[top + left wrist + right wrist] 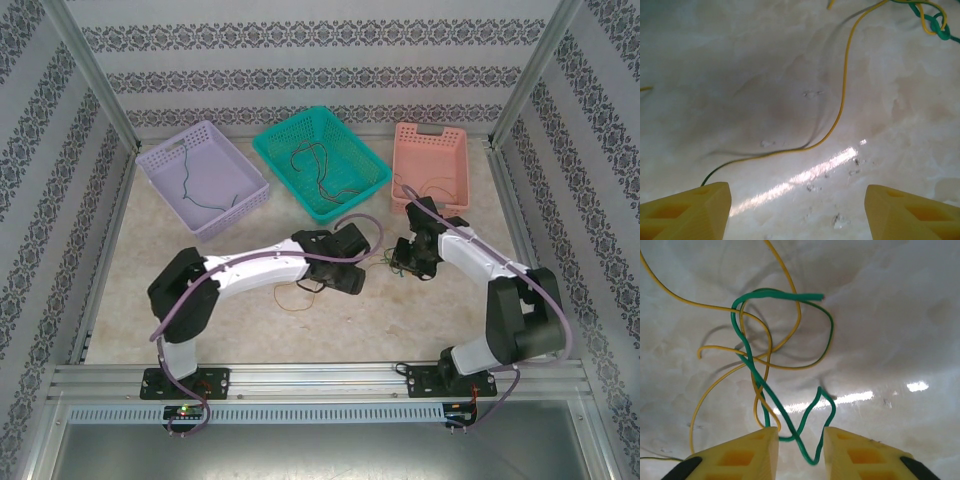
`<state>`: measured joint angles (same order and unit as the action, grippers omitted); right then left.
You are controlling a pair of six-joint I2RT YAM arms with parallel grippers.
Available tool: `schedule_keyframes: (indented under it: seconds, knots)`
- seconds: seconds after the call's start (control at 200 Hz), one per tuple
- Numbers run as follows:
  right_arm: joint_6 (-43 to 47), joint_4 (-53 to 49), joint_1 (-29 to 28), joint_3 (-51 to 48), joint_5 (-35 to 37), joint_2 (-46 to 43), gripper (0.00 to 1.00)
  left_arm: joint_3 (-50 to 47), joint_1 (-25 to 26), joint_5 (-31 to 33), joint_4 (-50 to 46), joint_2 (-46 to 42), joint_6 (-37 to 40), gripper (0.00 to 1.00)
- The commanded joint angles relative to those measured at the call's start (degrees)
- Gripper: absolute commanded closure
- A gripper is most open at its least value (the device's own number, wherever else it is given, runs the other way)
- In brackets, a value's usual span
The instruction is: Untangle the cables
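On the pale marbled surface (250,320), the left gripper (797,194) hovers with jaws wide apart and empty; a thin yellow cable (842,90) snakes across the surface ahead of it. The right gripper (800,435) has its jaws narrowly parted, a loop of twisted green cable (752,371) passing between them, knotted with the yellow one. Beyond stand a lavender basket (238,210), a teal basket (285,182) and a pink basket (402,150), each holding cables.
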<state>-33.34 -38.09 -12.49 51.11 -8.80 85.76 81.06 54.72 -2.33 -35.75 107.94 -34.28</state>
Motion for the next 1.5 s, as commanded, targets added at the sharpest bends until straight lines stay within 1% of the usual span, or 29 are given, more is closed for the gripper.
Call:
schedule_keyframes:
  seconds: [0.0, 0.16, 0.235, 0.335, 0.42, 0.555, 0.585, 0.635, 0.644, 0.674, 0.704, 0.724, 0.744, 0.819, 0.914, 0.984, 1.134, 1.229, 1.309, 1.499]
  knots:
    - [3.6, -0.8, -0.2, 2.0, -0.8, 4.1, 0.75, 4.1, 0.8, 0.9, 1.0, 3.4, 5.5, 0.28]
    - [3.8, -0.6, -0.4, 1.7, 0.1, 5.9, 0.84, 7.4, 1.3, 1.3, 2.2, 8.4, 6.5, 0.27]
    - [3.9, -0.4, -0.5, 1.7, -0.3, 5.9, 0.92, 9.3, 1.4, 3.8, 1.2, 11.3, 6.2, 0.28]
    - [4.5, -1.2, -0.8, 2.6, -1.1, 5.0, 1.00, 10.6, 1.4, 7.8, 0.9, 14.1, 6.1, 0.28]
    - [5.2, -2.8, -1.2, 3.4, -1.8, 3.8, 1.00, 10.9, 1.4, 11.4, 1.0, 15.1, 5.9, 0.27]
    - [5.4, -4.1, -1.2, 3.3, -4.4, 1.5, 1.00, 11.3, 1.4, 10.3, 3.5, 16.3, 6.1, 0.27]
    - [5.4, -4.3, -1.2, 3.3, -5.2, 1.0, 1.00, 11.3, 1.4, 10.1, 4.0, 16.6, 6.2, 0.32]
    - [5.0, -4.8, -1.1, 3.4, -6.9, 0.1, 1.00, 11.3, 1.4, 10.3, 4.4, 17.4, 5.9, 0.48]
    - [4.9, -5.0, -1.1, 3.4, -7.2, 0.0, 1.00, 11.3, 1.3, 10.5, 4.4, 17.5, 5.9, 0.52]
    - [4.7, -5.5, -0.9, 3.5, -7.6, -0.8, 1.00, 10.9, 1.2, 11.4, 4.4, 17.6, 5.2, 0.72]
    - [4.3, -6.1, -0.7, 3.6, -8.0, -1.6, 1.00, 10.7, 0.9, 12.5, 3.7, 17.7, 4.3, 0.88]
    - [4.1, -6.4, -0.5, 3.7, -8.4, -2.4, 1.00, 10.5, 0.6, 13.5, 2.7, 17.7, 3.2, 0.96]
    - [3.9, -6.6, -0.2, 3.8, -8.8, -3.1, 1.00, 10.3, 0.3, 14.6, 1.3, 17.6, 2.0, 1.00]
    - [3.1, -7.4, 2.1, 4.2, -10.8, -6.0, 1.00, 7.1, -1.4, 17.1, -0.9, 16.0, -1.0, 1.00]
    - [2.6, -9.3, 6.0, 5.9, -11.2, -9.0, 1.00, -1.0, -4.4, 19.6, -1.0, 10.0, -4.2, 1.00]
    - [2.4, -10.4, 9.0, 7.5, -10.9, -10.5, 1.00, -7.5, -7.6, 19.6, -1.3, 5.0, -6.6, 1.00]
    - [-0.4, -10.7, 13.9, 10.2, -9.9, -12.4, 1.00, -18.9, -14.3, 19.7, -3.0, -4.5, -8.9, 1.00]
    - [-3.0, -10.5, 15.2, 11.4, -7.0, -13.5, 1.00, -23.5, -17.8, 20.4, -4.2, -10.3, -9.4, 1.00]
    - [-4.4, -11.6, 15.3, 12.8, -2.2, -14.0, 1.00, -25.5, -20.1, 21.1, -5.4, -14.0, -9.7, 1.00]
    - [-6.8, -13.5, 17.4, 15.4, 5.6, -15.2, 1.00, -27.7, -25.8, 21.4, -7.4, -17.6, -10.3, 1.00]
